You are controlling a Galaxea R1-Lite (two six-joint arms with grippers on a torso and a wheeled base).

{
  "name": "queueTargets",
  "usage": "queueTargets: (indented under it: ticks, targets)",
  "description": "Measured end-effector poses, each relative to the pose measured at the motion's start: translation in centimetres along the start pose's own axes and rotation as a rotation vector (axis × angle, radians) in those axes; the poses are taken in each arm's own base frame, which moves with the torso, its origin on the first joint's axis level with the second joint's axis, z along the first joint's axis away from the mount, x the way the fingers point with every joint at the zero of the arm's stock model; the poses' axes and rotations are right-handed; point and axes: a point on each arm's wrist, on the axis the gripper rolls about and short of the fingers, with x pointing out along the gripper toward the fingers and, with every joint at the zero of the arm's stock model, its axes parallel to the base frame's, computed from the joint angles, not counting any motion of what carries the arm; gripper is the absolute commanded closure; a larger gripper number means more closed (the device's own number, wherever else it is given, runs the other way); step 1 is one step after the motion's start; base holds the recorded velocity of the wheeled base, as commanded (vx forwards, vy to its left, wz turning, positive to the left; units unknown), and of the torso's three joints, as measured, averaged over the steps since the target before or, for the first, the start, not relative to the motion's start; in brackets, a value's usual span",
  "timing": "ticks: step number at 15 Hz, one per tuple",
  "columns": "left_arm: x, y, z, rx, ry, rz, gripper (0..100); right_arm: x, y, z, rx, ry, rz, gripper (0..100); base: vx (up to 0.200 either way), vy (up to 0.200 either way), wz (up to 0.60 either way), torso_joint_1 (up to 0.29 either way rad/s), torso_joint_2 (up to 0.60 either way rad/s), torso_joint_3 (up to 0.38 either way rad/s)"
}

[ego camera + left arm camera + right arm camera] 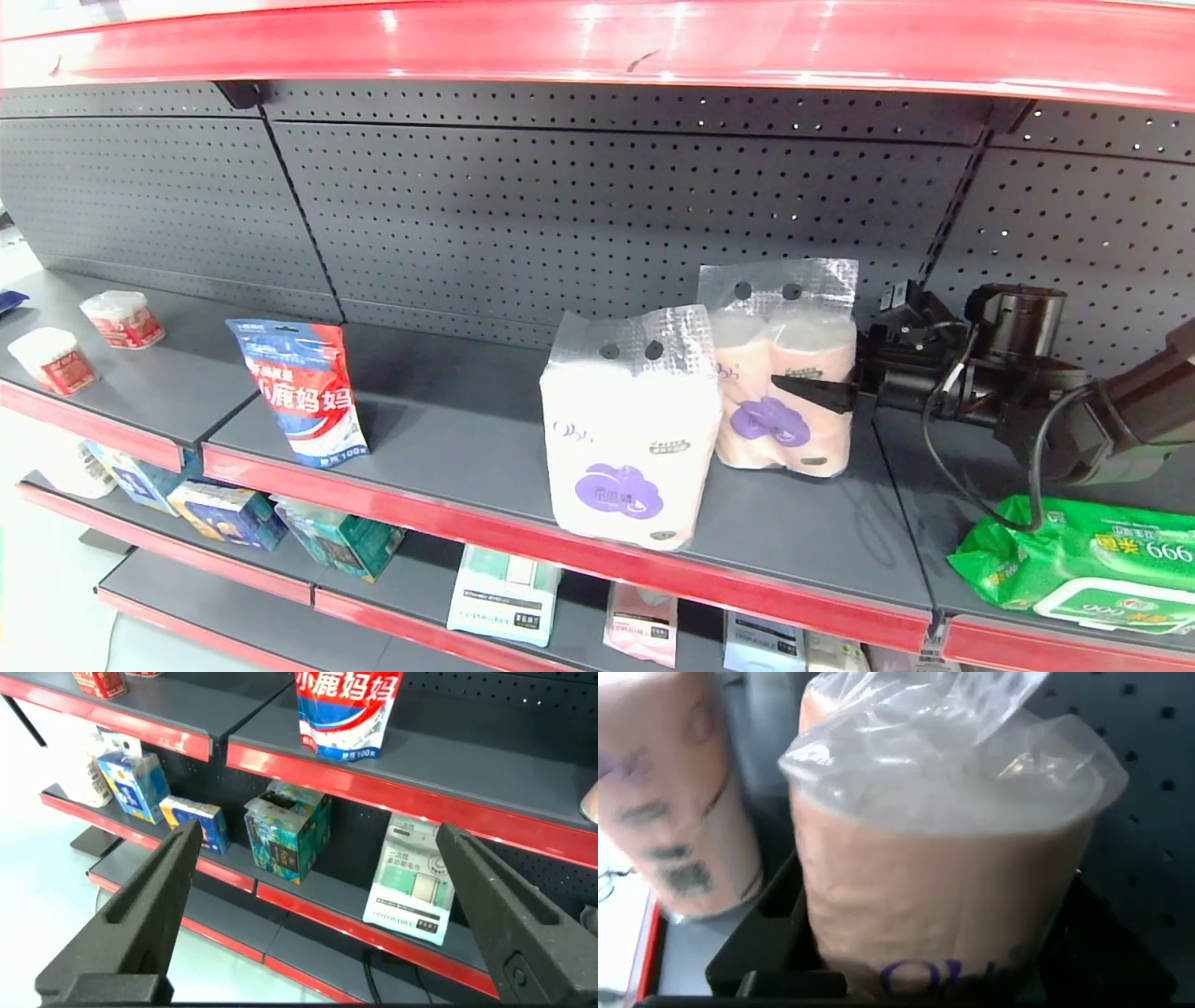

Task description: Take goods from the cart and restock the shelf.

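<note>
Head view: right gripper (808, 385) is clamped on the peach roll pack (784, 392). One finger lies across its front face and the other is hidden behind it. The pack stands upright on the shelf (448, 420), towards the back by the pegboard panel (607, 215). The white roll pack (625, 439) stands just beside it, nearer the red lip and overlapping its edge from here, and I can't tell if they touch. A blue-red pouch (299, 392) stands well apart to my left. Two small tubs (121, 317) (51, 359) sit on the next bay. The green wipes pack (1092, 560) lies under my right arm, cut off by the frame edge, with the arm's cable drooping onto its top edge. Goods on the lower tier are half hidden by the shelf lip.

Left wrist view: left gripper (318, 840) is spread wide with nothing between the fingers (140, 924). It is low, facing the lower tier. Behind the gap are a teal box (288, 831), two blue boxes (140, 784) (196, 821) and a white-green packet (411, 882) leaning against the back. The pouch bottom (346, 709) shows on the tier above, its top cut off.

Right wrist view: the peach roll pack (943, 905) sits right up against the camera between my dark fingers (771, 952). Its crinkled plastic header is folded over on top. Its base is cut off and its print is unreadable. The white roll pack (673, 812) is alongside, blurred. The pegboard is behind.
</note>
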Motion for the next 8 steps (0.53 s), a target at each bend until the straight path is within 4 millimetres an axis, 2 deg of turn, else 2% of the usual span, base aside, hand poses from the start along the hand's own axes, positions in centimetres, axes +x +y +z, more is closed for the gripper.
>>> queueTargets:
  ticks: [8]
  targets:
    - [0.0, 0.0, 0.0, 0.000, 0.000, 0.000, 0, -0.1, 0.2, -2.4, -0.109, 0.014, 0.048, 100, 0.000, 0.000, 0.00, 0.000, 0.00, 0.000]
